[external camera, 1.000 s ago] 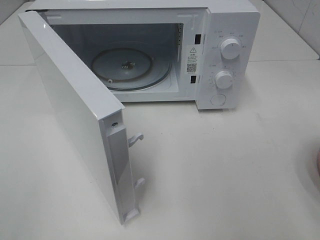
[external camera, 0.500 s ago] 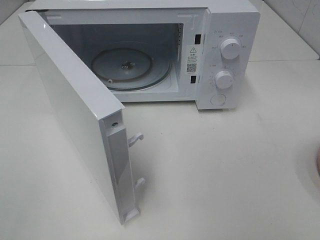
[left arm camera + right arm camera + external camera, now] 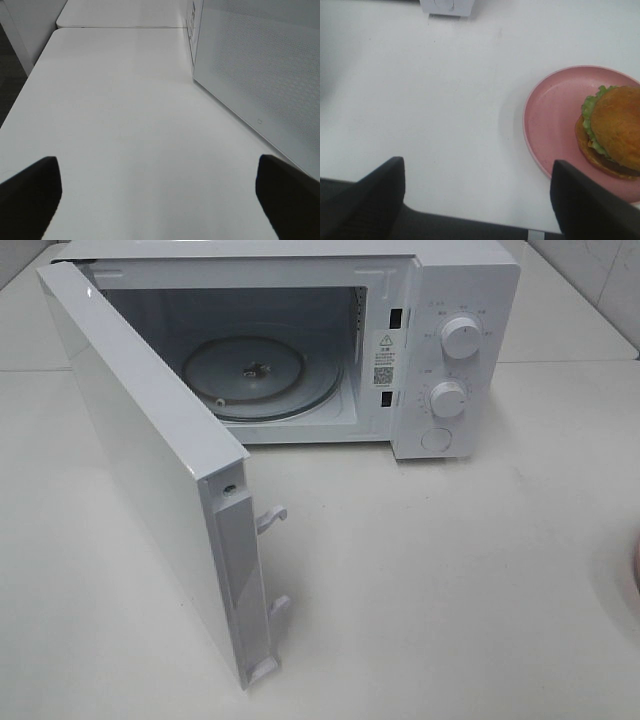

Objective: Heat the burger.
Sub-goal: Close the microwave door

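Observation:
The burger (image 3: pixel 612 132), with a golden-brown bun and green lettuce, lies on a pink plate (image 3: pixel 555 120) near the table's front edge in the right wrist view. My right gripper (image 3: pixel 477 172) hangs open above the bare table, beside the plate and apart from it, with nothing between its fingers. The white microwave (image 3: pixel 450 300) stands at the back with its door (image 3: pixel 150 460) swung wide open and the glass turntable (image 3: pixel 255 375) bare. My left gripper (image 3: pixel 157 165) is open over the table on the outer side of the door (image 3: pixel 260 75). Neither arm shows in the high view.
Only a pink sliver of the plate (image 3: pixel 636 565) shows at the right edge of the high view. The open door juts far forward over the left half of the table. A corner of the microwave (image 3: pixel 447 6) appears in the right wrist view.

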